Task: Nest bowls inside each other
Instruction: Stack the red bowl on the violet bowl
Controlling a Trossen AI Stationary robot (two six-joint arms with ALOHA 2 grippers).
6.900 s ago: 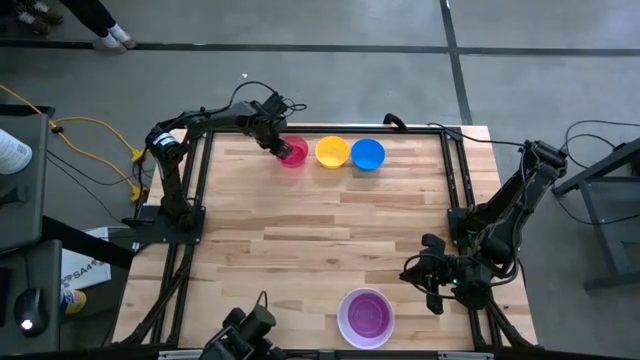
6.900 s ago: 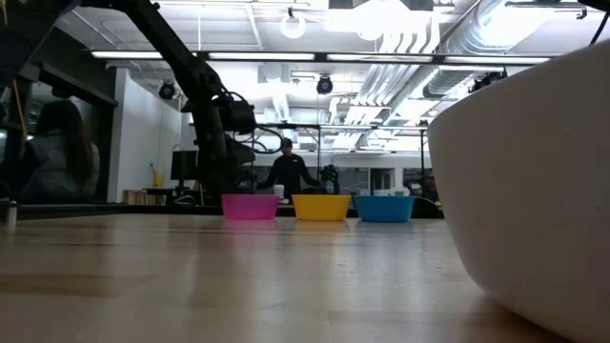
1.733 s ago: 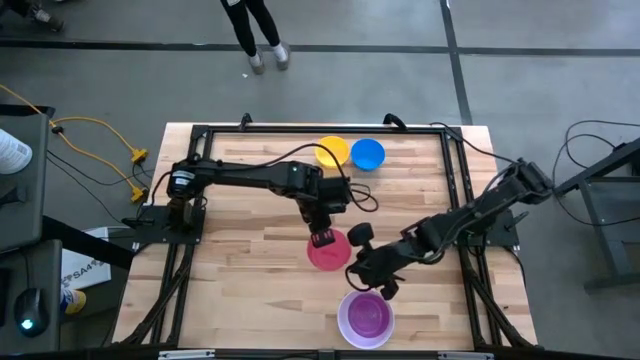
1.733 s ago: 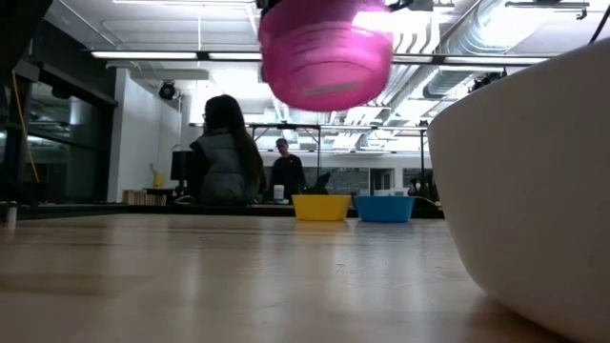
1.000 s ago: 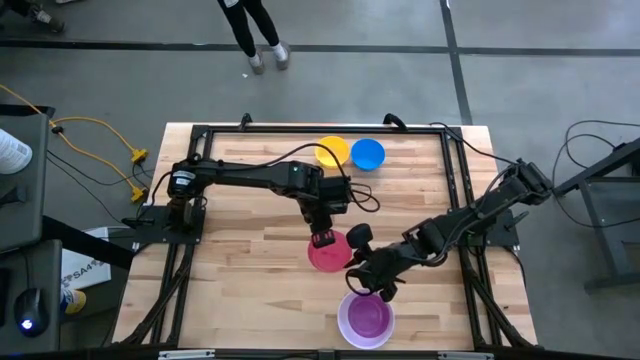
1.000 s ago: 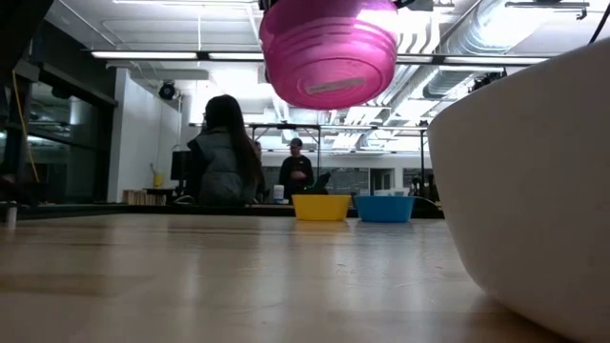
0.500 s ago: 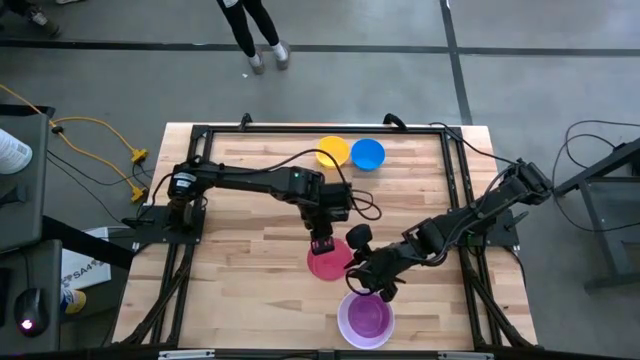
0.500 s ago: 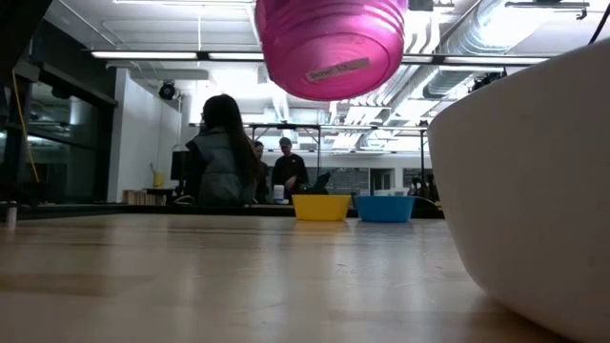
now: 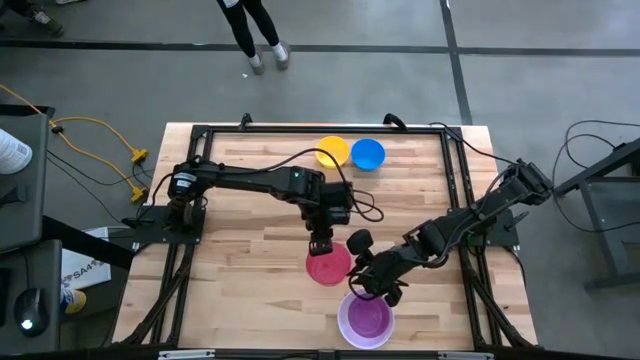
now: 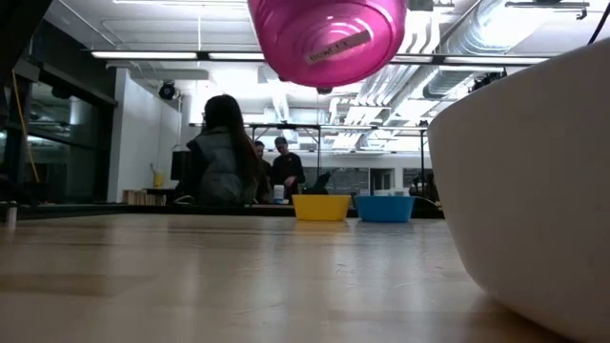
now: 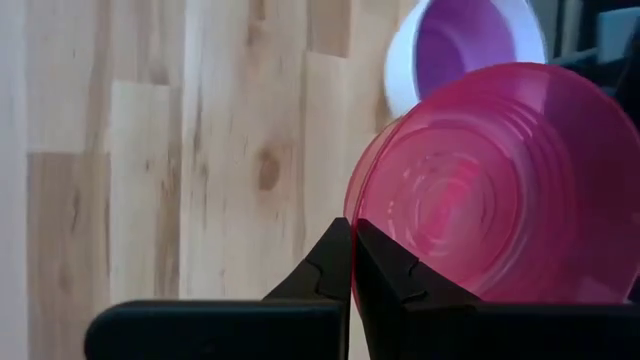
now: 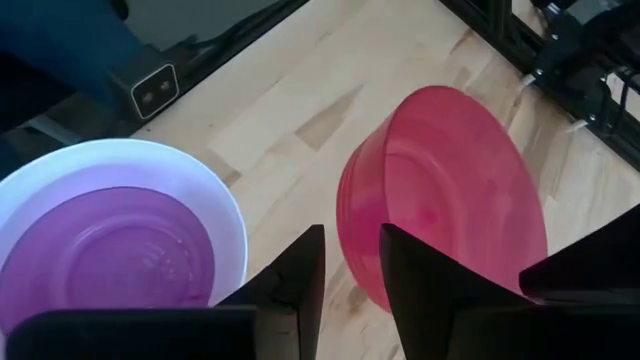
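Table [image 9: 250,200]: pale butcher-block wood top, dark metal frame along its edges. Resting on it: yellow bowl [image 9: 332,152] and blue bowl [image 9: 368,154], side by side near the far edge; white bowl [image 9: 344,322], at the near edge.

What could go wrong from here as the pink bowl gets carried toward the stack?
The left hand pinches the pink bowl by one spot on its rim, and the bowl hangs tilted, so it may slip. The open right hand sits close beside it and could knock it. It may catch the white bowl rim above the purple bowl.
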